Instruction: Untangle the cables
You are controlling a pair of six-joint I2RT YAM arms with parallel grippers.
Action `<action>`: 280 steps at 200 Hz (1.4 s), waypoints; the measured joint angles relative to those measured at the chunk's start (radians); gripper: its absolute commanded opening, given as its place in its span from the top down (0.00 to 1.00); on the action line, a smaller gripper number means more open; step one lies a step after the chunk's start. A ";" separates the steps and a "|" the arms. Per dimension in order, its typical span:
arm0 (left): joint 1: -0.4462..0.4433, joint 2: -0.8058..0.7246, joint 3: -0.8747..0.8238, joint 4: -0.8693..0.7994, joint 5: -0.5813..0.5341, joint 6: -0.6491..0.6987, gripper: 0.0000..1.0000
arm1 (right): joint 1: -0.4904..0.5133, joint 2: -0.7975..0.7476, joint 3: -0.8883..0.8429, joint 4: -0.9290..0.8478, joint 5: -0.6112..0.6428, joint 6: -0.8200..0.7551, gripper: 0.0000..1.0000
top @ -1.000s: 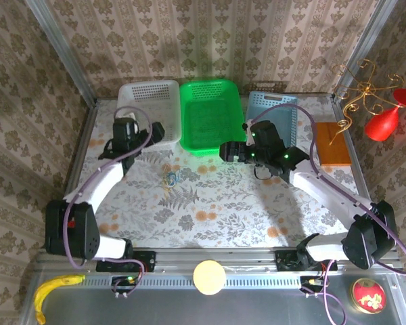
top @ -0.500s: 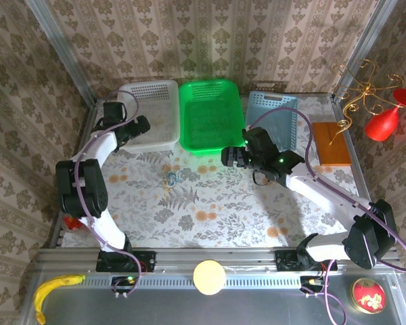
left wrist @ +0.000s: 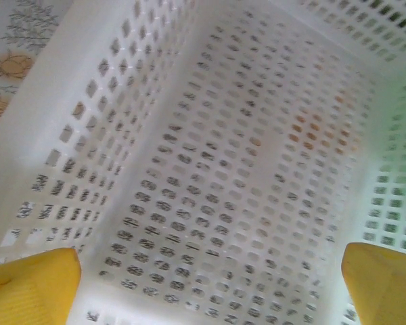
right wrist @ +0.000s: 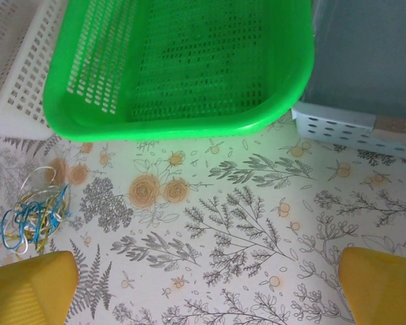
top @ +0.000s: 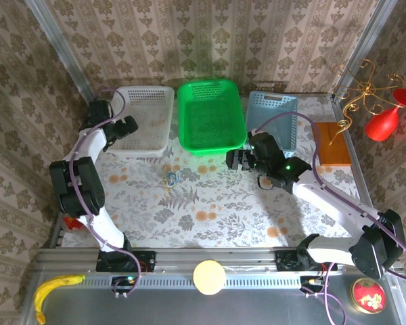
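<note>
- Cables (right wrist: 32, 218): blue-and-cream tangle I see loose on the surface (right wrist: 257, 203).
- Left gripper (left wrist: 210, 274): wide, over white basket (left wrist: 88, 101) (nothing held).
- Right gripper (right wrist: 206, 277): wide, empty.

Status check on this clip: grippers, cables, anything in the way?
Left gripper open, empty, over white basket. Right gripper open, empty, above table near green basket. Cables tangled, untouched. Nothing blocking them.

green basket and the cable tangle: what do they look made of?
Green basket: likely moulded plastic, glossy and slightly translucent, with a regular perforated grid. Cables: thin blue and pale yellow cords, probably plastic-sheathed, lying in smooth loose loops; the core can't be seen.
</note>
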 measured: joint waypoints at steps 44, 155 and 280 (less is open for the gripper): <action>-0.124 -0.210 -0.040 0.036 0.085 -0.002 0.00 | 0.000 -0.001 -0.031 0.045 -0.106 -0.027 0.02; -0.507 -0.689 -0.763 0.208 -0.075 -0.164 0.00 | 0.026 0.021 -0.103 0.141 -0.187 0.042 0.08; -0.666 -0.336 -0.669 0.417 -0.031 -0.139 0.00 | 0.028 -0.029 -0.120 0.111 -0.160 0.060 0.06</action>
